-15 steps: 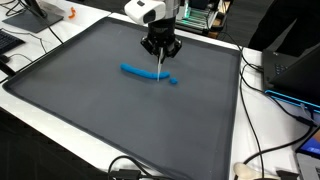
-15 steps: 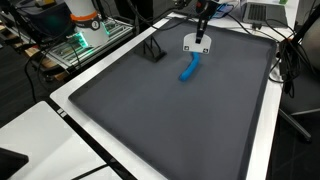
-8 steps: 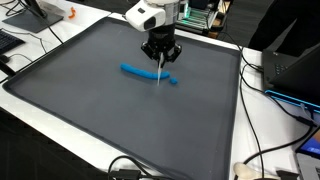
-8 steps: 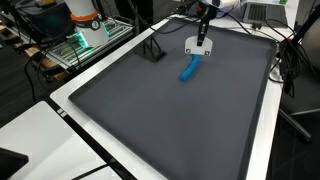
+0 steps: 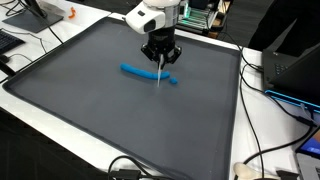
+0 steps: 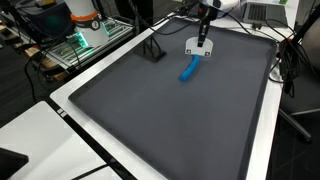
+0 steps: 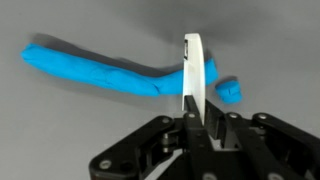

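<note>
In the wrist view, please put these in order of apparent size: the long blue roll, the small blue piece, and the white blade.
1. long blue roll
2. white blade, though it is nearest the camera, so its rank is unsure
3. small blue piece

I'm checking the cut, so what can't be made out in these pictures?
Wrist view: the white blade hides part of the blue strip, but the small blue piece is clearly severed from it.
In an exterior view, whether the blade's tip touches the mat is too small to tell.
</note>
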`<control>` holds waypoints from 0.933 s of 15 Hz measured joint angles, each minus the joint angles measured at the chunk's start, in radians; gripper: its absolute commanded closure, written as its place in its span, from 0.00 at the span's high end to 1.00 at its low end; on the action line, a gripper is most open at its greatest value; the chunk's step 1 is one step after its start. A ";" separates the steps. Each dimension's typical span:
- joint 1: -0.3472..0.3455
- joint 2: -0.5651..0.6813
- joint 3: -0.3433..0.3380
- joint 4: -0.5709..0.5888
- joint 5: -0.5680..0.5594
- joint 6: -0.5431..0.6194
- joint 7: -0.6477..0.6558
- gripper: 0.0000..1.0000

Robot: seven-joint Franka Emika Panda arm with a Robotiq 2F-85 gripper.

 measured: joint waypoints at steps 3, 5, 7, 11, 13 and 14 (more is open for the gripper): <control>0.000 0.005 0.000 0.003 0.000 0.000 -0.001 0.02; 0.001 0.009 0.000 0.004 0.000 0.000 -0.003 0.02; 0.002 0.014 0.000 0.006 0.000 0.000 -0.003 0.02; 0.002 0.022 0.001 0.007 0.000 0.000 -0.004 0.02; 0.002 0.026 0.001 0.009 0.000 0.000 -0.004 0.02; 0.002 0.026 0.001 0.009 0.000 -0.001 -0.004 0.02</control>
